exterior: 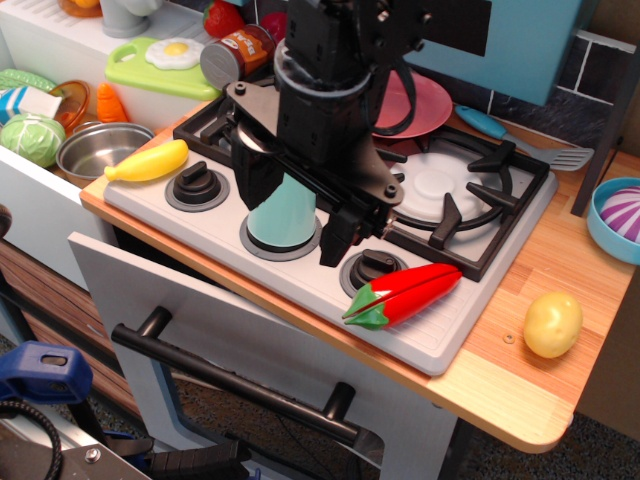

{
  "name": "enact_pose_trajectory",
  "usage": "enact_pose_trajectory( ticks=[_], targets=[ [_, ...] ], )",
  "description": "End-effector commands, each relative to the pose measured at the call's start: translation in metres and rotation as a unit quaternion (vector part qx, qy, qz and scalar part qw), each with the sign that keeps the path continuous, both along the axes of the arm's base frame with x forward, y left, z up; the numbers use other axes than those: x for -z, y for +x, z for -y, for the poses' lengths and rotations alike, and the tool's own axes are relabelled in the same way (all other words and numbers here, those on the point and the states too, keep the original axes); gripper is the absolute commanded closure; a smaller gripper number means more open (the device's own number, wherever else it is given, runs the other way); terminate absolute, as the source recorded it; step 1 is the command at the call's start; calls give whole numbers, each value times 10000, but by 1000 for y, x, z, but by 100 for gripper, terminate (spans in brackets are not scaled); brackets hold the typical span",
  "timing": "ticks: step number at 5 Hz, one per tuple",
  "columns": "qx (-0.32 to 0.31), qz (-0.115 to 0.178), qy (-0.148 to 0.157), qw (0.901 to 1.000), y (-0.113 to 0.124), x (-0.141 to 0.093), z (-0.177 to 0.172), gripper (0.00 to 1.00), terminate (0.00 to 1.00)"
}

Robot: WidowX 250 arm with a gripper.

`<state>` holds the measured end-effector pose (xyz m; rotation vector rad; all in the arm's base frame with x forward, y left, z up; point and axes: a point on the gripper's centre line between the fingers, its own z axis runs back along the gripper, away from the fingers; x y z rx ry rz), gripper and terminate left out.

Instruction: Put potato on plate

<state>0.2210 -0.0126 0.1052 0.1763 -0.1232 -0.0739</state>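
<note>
Right now my gripper hangs low over the front of the toy stove, just above the row of knobs. My two black fingers stand apart, and the teal cup is between them. I cannot tell if the fingers press the cup or only stand beside it, because my own arm hides the upper part of it. The cup stands upside down on the middle knob place.

The potato lies on the wooden counter at the right front, well apart from my gripper and past the edge of the stove. It touches nothing else. The plate is at the back of the stove, behind my arm, which hides part of it; its visible part is bare.

Between the cup and the potato lies a red chili pepper with a green stem, on the front right corner of the stove. A yellow banana rests on the left front corner, near a metal bowl. At the right edge is a blue bowl with purple stripes inside.
</note>
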Motion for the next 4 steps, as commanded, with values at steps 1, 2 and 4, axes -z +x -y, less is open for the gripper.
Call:
enact_pose_trajectory(
  ticks=[1, 2, 4],
  targets=[
    [0, 0, 0, 10000, 0, 0, 0, 0, 0],
    [-168, 190, 71, 9997, 10, -13, 43, 0, 0],
    [-114, 690, 6, 9976, 42, 0, 123, 0, 0]
  ],
)
